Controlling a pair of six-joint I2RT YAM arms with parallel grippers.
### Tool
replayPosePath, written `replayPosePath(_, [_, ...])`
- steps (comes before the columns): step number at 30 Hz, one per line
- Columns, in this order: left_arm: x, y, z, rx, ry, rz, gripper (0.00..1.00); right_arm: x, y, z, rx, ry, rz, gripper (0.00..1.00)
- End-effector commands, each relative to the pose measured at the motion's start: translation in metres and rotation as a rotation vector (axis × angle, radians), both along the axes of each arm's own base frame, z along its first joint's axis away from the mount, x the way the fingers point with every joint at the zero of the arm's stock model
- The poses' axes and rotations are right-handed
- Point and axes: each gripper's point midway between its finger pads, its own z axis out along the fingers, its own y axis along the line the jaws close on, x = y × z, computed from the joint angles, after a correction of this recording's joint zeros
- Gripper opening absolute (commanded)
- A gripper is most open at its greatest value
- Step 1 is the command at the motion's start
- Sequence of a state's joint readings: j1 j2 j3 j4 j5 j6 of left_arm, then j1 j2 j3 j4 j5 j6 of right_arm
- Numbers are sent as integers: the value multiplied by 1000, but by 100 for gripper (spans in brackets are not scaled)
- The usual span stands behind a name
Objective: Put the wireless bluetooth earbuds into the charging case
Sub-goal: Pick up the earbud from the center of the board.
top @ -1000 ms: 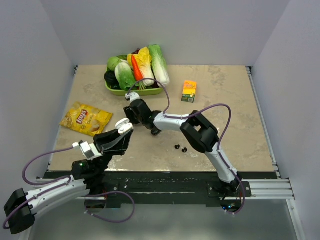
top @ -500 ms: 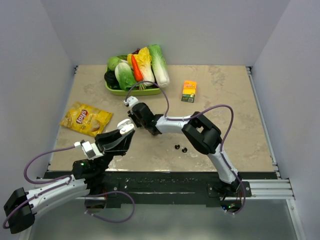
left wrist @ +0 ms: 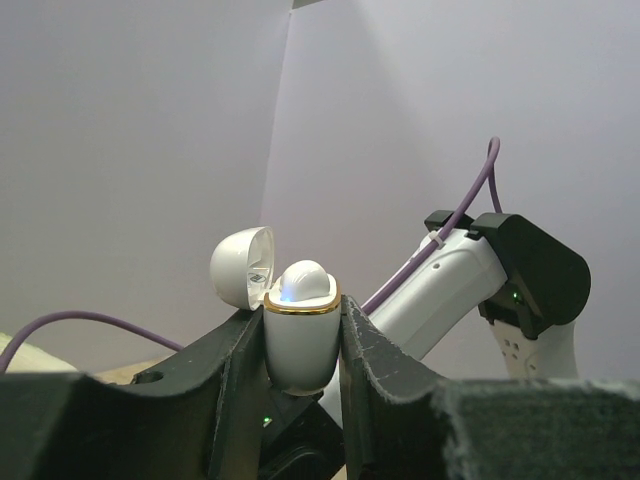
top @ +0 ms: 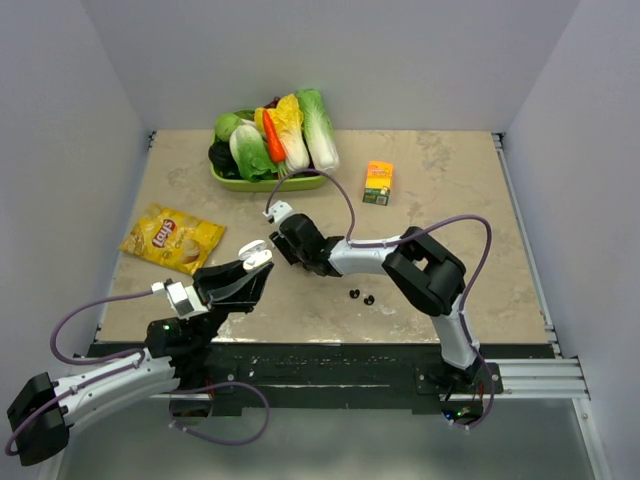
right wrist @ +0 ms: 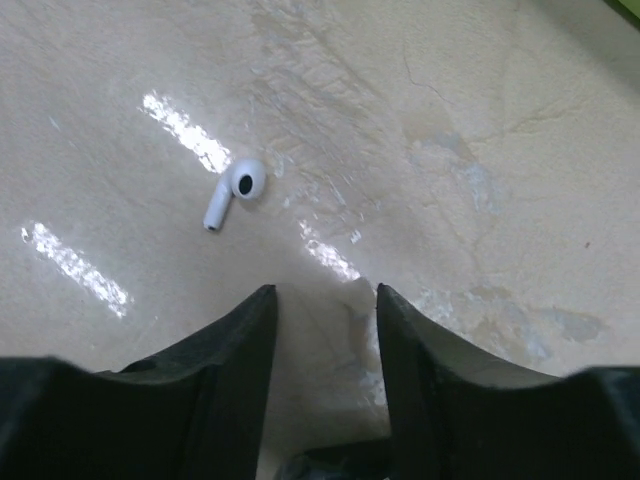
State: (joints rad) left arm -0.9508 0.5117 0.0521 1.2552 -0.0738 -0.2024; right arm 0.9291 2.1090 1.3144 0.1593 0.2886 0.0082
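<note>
The open charging case [left wrist: 300, 350] is pinched upright in the left pincer [left wrist: 300, 318], while 1 white earbud [right wrist: 236, 190] lies on the surface [right wrist: 480, 120] just ahead of the right pincer [right wrist: 323, 295], which is spread and empty. The right pincer should be lowered astride the bud's stem and closed gently, since so small a piece is easily flicked away.

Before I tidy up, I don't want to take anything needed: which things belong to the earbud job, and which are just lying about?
Job: open charging case, white earbud.
Lying about: Lay's chip bag, juice box, tray of vegetables, two small black pieces.
</note>
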Motion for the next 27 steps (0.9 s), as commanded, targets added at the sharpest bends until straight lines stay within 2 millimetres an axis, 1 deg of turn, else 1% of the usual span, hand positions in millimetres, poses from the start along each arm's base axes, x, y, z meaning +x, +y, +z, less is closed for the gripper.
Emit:
replayPosePath(1, [-7, 2, -7, -19, -8, -32, 0, -13, -24, -3, 13, 51, -82, 52])
replayPosePath(2, [-7, 2, -6, -25, -9, -34, 0, -12, -19, 10, 60, 41, -88, 53])
replayPosePath(4, [-8, 2, -6, -28, -12, -36, 0, -11, -11, 21, 132, 57, -121, 54])
replayPosePath(5, [-9, 2, -6, -28, -13, -39, 0, -7, -2, 30, 168, 57, -124, 55])
replayPosePath(7, [-8, 2, -6, -29, -11, -37, 0, -4, 10, 36, 220, 78, -133, 58])
replayPosePath(8, [-8, 3, -6, -28, -10, -35, 0, -3, 17, 42, 234, 87, -127, 58])
replayPosePath(10, [-8, 4, -6, -30, -7, -30, 0, -3, 25, 44, 266, 109, -124, 58])
replayPosePath(11, [-8, 5, -6, -31, -10, -29, 0, 0, 31, 51, 287, 110, -121, 59])
replayPosePath(13, [-7, 5, -6, -33, -8, -24, 0, 2, 38, 51, 308, 123, -130, 59])
replayPosePath(14, [-7, 5, -7, -32, -4, -23, 0, 7, 45, 59, 332, 117, -130, 59])
replayPosePath(15, [-6, 4, -7, -30, -2, -23, 0, 8, 48, 59, 339, 126, -138, 59])
replayPosePath(16, [-6, 5, -6, -32, -4, -23, 0, 10, 48, 49, 319, 135, -151, 59])
replayPosePath(17, [-6, 4, -7, -30, -4, -24, 0, 14, 53, 56, 320, 134, -156, 59])
replayPosePath(18, [-7, 4, -7, -30, -4, -25, 0, 16, 54, 53, 312, 139, -162, 59])
replayPosePath(19, [-6, 4, -7, -30, -4, -24, 0, 18, 56, 43, 292, 147, -171, 59])
replayPosePath(20, [-6, 4, -7, -28, -3, -23, 0, 20, 57, 43, 279, 153, -174, 58])
replayPosePath(21, [-6, 4, -6, -31, -5, -23, 0, 21, 58, 40, 271, 158, -178, 57])
replayPosePath(22, [-6, 4, -7, -28, -2, -22, 0, 21, 58, 31, 253, 167, -182, 57])
replayPosePath(24, [-6, 4, -7, -26, -2, -21, 0, 24, 58, 30, 239, 165, -194, 56])
replayPosePath(27, [-6, 4, -8, -24, 1, -21, 0, 27, 55, 21, 210, 163, -211, 55])
